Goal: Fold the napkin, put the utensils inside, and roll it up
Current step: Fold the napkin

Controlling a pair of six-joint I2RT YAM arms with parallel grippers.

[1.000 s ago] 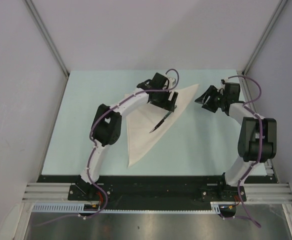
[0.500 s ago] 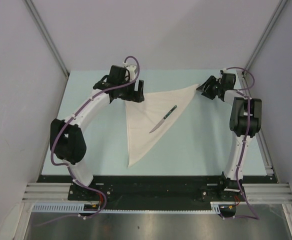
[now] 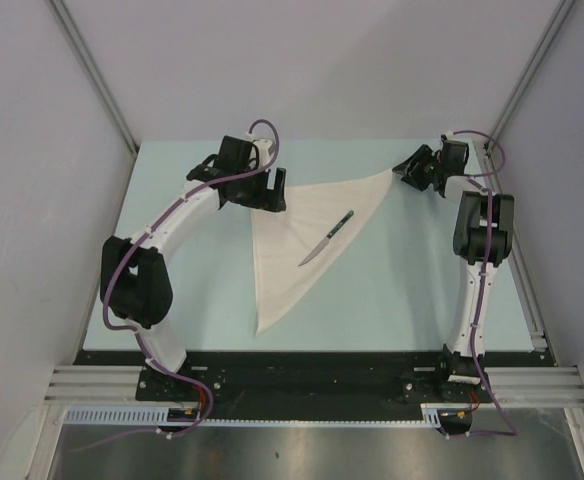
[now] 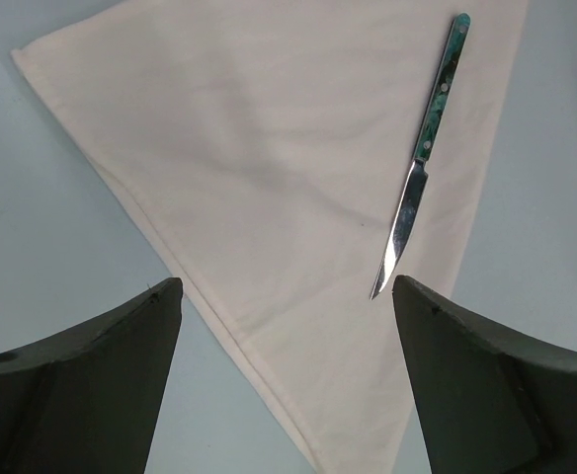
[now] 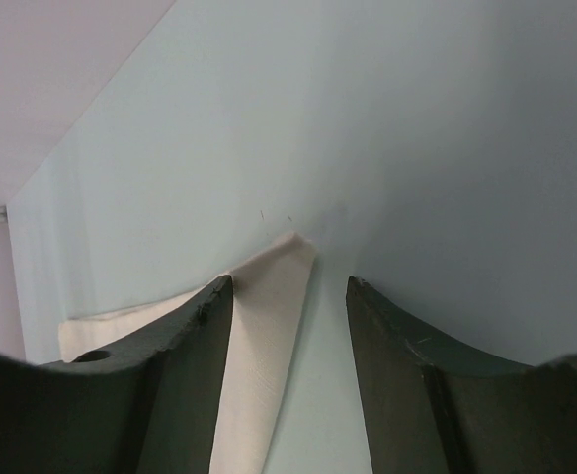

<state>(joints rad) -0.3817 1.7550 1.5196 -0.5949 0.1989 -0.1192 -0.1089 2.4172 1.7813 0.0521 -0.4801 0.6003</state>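
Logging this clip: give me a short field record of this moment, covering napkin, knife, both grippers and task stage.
napkin: white napkin, folded into a triangle, flat on the table
knife: knife lies on the napkin near its right edge, blade tip toward the near side
left gripper: left gripper by the napkin's far left corner, fingers wide open, holding nothing
right gripper: right gripper at the napkin's far right tip, fingers apart, tip between them, not clamped
task stage: folded, knife placed, rolling not begun

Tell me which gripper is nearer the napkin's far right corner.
Right. The right gripper straddles that corner of the napkin, jaws apart; the left gripper hangs open by the far left corner.
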